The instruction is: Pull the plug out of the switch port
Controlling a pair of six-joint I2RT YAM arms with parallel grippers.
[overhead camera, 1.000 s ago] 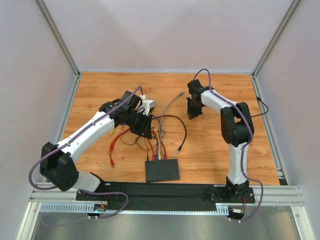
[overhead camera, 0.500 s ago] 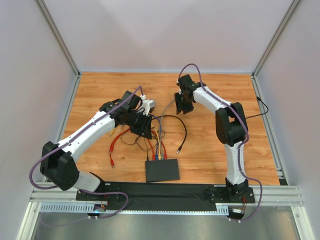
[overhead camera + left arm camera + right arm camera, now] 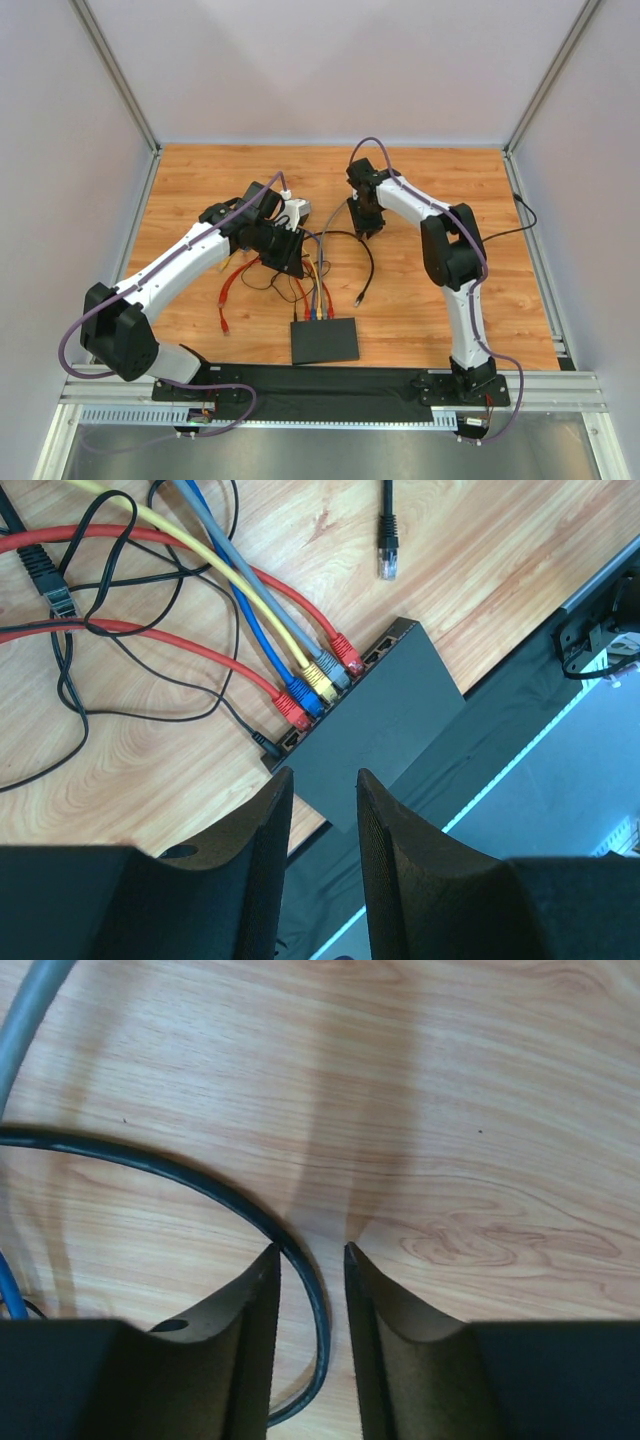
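Note:
The switch [image 3: 325,342] is a flat black box near the table's front edge. A row of plugs sits in its far edge [image 3: 318,313]. In the left wrist view the switch [image 3: 385,725] holds a red plug [image 3: 292,706], a blue plug [image 3: 304,694], a yellow plug [image 3: 319,680], a grey plug [image 3: 333,669] and another red plug [image 3: 347,655]. My left gripper [image 3: 290,255] [image 3: 322,780] is open and empty, hovering behind the switch. My right gripper [image 3: 366,228] [image 3: 312,1252] is open, low over the table, with a loose black cable [image 3: 318,1310] lying between its fingers.
A thin black lead [image 3: 262,743] enters the switch's left end. Loose black cable [image 3: 368,262] ends in a free plug [image 3: 387,552]. A loose red cable [image 3: 226,292] lies left of the switch. A tangle of cables runs under my left arm. A white block [image 3: 298,208] sits behind it.
My right arm has swung a little way left, from just right of the table's middle, and now sits over the black cable. My left arm has not moved.

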